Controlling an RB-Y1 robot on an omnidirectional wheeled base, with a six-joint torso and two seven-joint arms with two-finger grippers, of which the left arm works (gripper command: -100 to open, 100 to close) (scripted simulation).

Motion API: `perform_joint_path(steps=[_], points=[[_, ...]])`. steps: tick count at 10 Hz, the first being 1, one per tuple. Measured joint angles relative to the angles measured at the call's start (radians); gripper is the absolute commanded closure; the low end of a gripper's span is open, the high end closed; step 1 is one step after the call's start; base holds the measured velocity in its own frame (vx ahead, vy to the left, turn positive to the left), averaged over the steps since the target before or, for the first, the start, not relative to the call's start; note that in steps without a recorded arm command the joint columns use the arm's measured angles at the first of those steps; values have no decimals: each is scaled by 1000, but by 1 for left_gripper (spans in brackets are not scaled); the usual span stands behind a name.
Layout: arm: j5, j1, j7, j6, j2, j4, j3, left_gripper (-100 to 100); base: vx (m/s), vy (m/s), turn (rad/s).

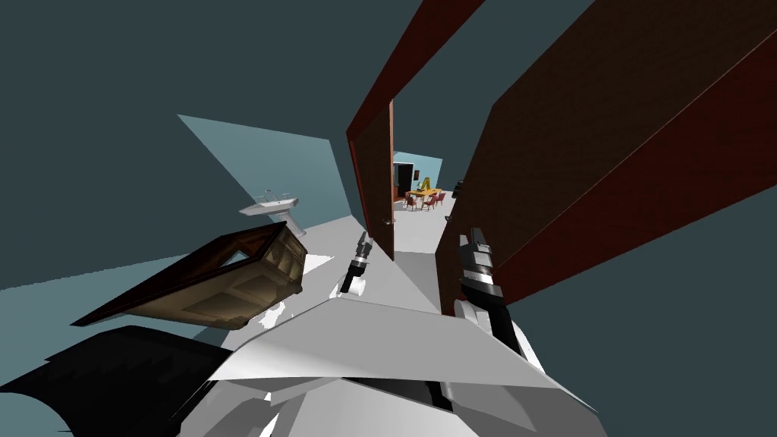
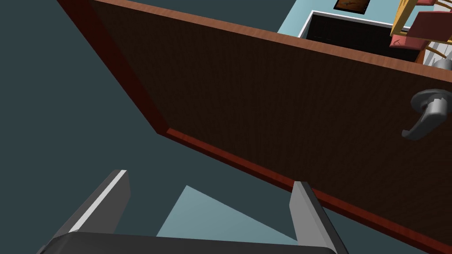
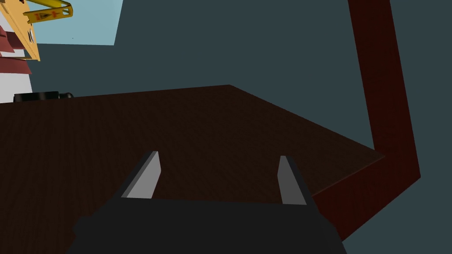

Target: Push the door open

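Room: dark teal walls (image 1: 114,76) and a pale floor (image 1: 326,227), with a black area at the lower left of the head view.
Frame (image 1: 425,45): dark red, ran around the doorway.
Panel (image 1: 577,152): a broad, dark brown face on the right side of the doorway, just beside the right arm.
Door (image 1: 375,182): a dark brown leaf with a lighter edge, on the left of the opening. It stood ajar, and the gap showed a far room.
Cabinet (image 1: 243,277): brown, stood left of the door near the left arm.
Sink (image 1: 269,205): white, stood against the wall beyond the cabinet.
Table (image 1: 425,191): yellow with red chairs around it, far off through the gap.
Right end effector (image 3: 217,156): fingers spread and holding nothing, pointed at the panel from close by. Contact could not be told.
Left end effector (image 2: 209,177): fingers spread and holding nothing, aimed at the door.
Handle (image 2: 426,112): a grey lever on the door, off to one side of the left fingers and not touched.
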Motion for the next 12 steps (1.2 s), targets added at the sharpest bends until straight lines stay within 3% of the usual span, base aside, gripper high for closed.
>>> perform_joint_path(steps=[12], points=[[-16,-112,6,-68,10,280,-49,-100,79,80,-80]])
